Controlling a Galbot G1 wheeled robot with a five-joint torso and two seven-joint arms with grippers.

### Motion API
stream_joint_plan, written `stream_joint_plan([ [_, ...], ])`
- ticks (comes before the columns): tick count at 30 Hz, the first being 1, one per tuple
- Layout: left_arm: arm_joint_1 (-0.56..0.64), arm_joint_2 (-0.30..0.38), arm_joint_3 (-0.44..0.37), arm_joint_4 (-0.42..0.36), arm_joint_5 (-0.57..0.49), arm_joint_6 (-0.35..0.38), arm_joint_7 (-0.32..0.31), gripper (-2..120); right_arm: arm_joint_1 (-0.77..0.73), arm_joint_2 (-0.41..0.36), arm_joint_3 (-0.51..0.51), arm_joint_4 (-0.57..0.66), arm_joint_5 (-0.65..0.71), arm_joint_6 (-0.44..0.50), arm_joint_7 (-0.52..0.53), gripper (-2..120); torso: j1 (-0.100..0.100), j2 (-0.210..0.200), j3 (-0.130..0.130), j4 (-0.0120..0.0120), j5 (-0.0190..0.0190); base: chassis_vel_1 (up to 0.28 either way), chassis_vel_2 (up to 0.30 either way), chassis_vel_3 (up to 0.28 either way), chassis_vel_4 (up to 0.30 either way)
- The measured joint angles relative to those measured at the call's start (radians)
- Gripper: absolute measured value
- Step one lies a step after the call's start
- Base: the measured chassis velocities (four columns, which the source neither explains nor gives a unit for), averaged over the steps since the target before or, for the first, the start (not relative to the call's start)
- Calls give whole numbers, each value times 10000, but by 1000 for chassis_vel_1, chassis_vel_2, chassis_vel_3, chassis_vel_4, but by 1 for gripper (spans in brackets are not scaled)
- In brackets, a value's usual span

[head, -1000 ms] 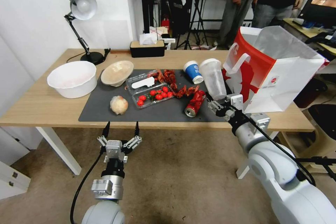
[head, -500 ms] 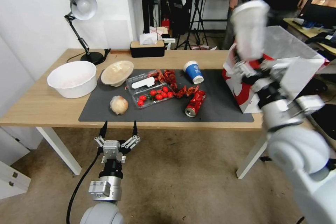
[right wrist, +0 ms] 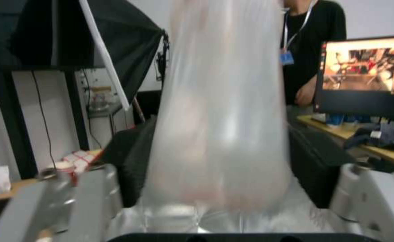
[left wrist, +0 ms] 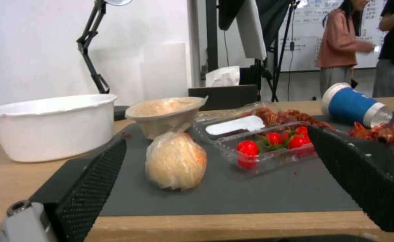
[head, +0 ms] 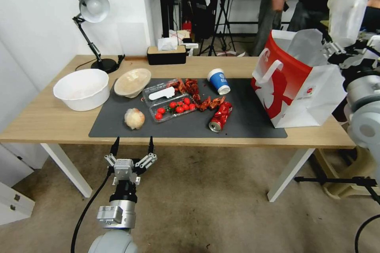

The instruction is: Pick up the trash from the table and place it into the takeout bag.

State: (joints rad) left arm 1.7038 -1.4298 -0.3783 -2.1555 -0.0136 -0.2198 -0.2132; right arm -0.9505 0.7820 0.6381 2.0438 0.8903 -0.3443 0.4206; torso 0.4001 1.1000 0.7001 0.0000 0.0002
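Fingers (right wrist: pixel 129 161) releasing clear plastic cup (head: pixel 348 10)

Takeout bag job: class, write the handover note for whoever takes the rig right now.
Right gripper: opening to release the clear plastic cup, up above the takeout bag at the table's right end.
Left gripper: open, idle before the table's front edge.
Done: nothing bagged yet.
Left: drop the cup; then red can, paper cup, wrinkly ball, beige bowl.
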Motion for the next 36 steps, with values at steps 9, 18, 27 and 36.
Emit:
stream_joint_plan([
  [9,35,30,-48,-94,58,23,-152,100,-181,145,-160,52,-308,-49,17,98,0,0,0,0,-2,0,0,0,0],
  [18,180,-16,-60,-201,67,12,-170,100,-360,286,-175,358,-552,238,-32,100,0,0,0,1,-2,0,0,0,0],
  [27,278,-88,-37,-261,59,-51,-168,100,-1402,359,238,1622,-260,981,-794,100,-1,0,-1,0,-4,0,0,0,0],
  [36,348,21,-62,-291,-22,-272,-196,100,-4838,1893,23,3427,-2465,2163,-1616,100,-1,1,-2,1,-5,0,0,0,0],
])
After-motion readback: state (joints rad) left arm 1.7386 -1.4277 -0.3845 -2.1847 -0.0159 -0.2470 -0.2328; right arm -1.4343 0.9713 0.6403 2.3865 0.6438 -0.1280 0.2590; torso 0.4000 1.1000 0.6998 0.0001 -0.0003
